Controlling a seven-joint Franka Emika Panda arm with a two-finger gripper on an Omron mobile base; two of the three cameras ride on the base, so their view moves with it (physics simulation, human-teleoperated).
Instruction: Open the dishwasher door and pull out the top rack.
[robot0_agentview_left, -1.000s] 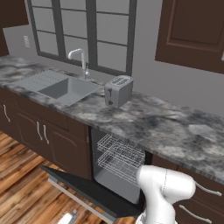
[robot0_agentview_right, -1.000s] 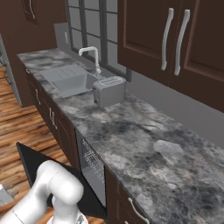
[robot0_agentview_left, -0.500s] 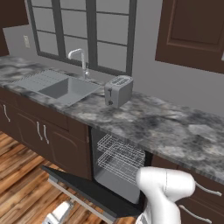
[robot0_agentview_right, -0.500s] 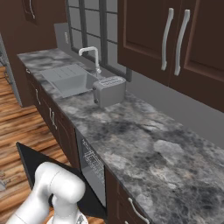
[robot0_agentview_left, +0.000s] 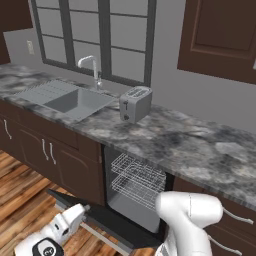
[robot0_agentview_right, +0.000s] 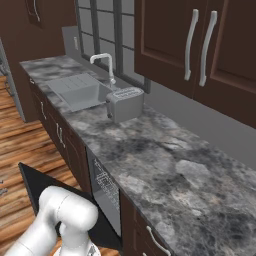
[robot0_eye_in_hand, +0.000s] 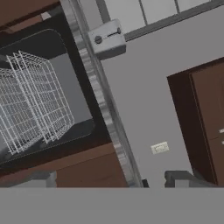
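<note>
Place: home kitchen
Evidence: grey marbled stone counter (robot0_agentview_left: 200, 145), inset grey sink (robot0_agentview_left: 70, 100) with curved tap (robot0_agentview_left: 90, 67), silver toaster (robot0_agentview_left: 135, 103), dark brown wooden cabinets (robot0_agentview_right: 200, 55)

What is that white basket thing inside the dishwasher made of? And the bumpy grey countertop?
The shallow silver-white wire rack looks like thin metal wire, perhaps coated: you see through its open grid. The mottled grey countertop looks like polished stone, granite or marble by its cloudy dark and light patches, though it may be an imitation.
</note>
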